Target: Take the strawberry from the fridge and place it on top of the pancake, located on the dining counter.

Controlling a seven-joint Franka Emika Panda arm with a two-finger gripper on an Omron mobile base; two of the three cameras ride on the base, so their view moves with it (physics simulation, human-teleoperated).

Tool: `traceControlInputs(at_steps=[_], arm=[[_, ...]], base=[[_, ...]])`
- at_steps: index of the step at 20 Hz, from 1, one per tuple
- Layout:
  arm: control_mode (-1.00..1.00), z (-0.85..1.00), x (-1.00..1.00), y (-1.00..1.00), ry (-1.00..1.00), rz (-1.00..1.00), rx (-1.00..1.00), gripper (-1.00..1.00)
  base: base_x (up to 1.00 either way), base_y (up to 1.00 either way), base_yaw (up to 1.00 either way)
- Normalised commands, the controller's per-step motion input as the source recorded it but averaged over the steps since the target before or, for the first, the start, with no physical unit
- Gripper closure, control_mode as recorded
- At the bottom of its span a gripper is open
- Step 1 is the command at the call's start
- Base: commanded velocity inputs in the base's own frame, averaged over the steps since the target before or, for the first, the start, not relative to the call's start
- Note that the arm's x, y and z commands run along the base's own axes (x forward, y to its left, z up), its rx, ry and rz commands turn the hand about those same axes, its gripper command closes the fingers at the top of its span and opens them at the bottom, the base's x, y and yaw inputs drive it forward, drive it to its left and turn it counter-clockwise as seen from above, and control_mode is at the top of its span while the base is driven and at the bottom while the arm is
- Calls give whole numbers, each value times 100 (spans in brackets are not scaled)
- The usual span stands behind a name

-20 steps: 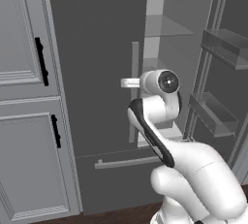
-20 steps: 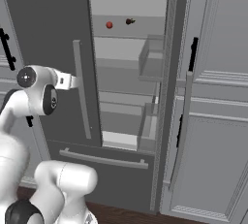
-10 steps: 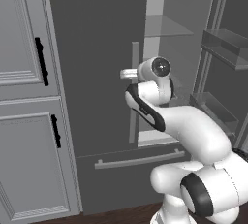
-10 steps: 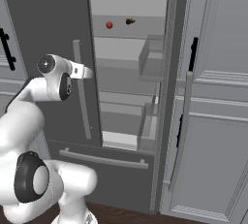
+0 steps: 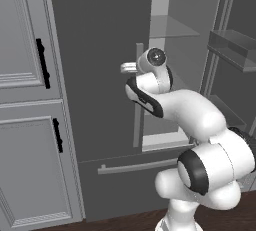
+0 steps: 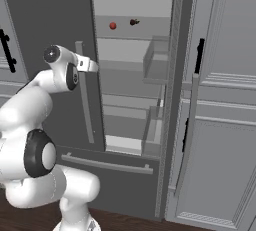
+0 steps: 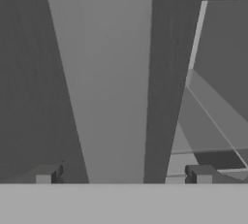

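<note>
- Fridge [image 6: 60,5]: tall and dark grey. Its left door is shut; its right door [image 6: 175,75] is swung open, exposing a pale interior with glass shelves.
- Left door handle [image 5: 137,100]: a long pale grey vertical bar on the shut door, next to the opening.
- Gripper [image 7: 123,175]: raised to the upper part of this handle. In the hand view the two dark fingertips [image 7: 46,173] stand apart, one on each side of the pale bar, which runs up between them. Whether they touch the bar cannot be told.
- Strawberry [image 6: 113,25]: a tiny red fruit lying on an upper shelf inside the fridge, seen in the right base view, well above and beyond the gripper.
- Dark ball [image 6: 133,22]: a tiny, almost black object near the strawberry on the same shelf, to its right.
- Door bins [image 6: 156,65]: pale trays on the inner face of the open right door.
- Bottom drawer [image 5: 125,175]: runs below both doors, with a horizontal bar handle.
- Cabinets [image 5: 25,100]: light grey panelled fronts with black handles, flanking the fridge on both sides.
</note>
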Motion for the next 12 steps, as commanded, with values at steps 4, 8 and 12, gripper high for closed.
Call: traceControlInputs(at_steps=[4,8,12], arm=[[-100,-6,18,0,0,-2,-3,-100],[-100,-23,34,0,-7,-1,-8,-100],[-100,-27,35,0,-11,0,-9,-100]], base=[[0,0,0],[0,0,0],[0,0,0]])
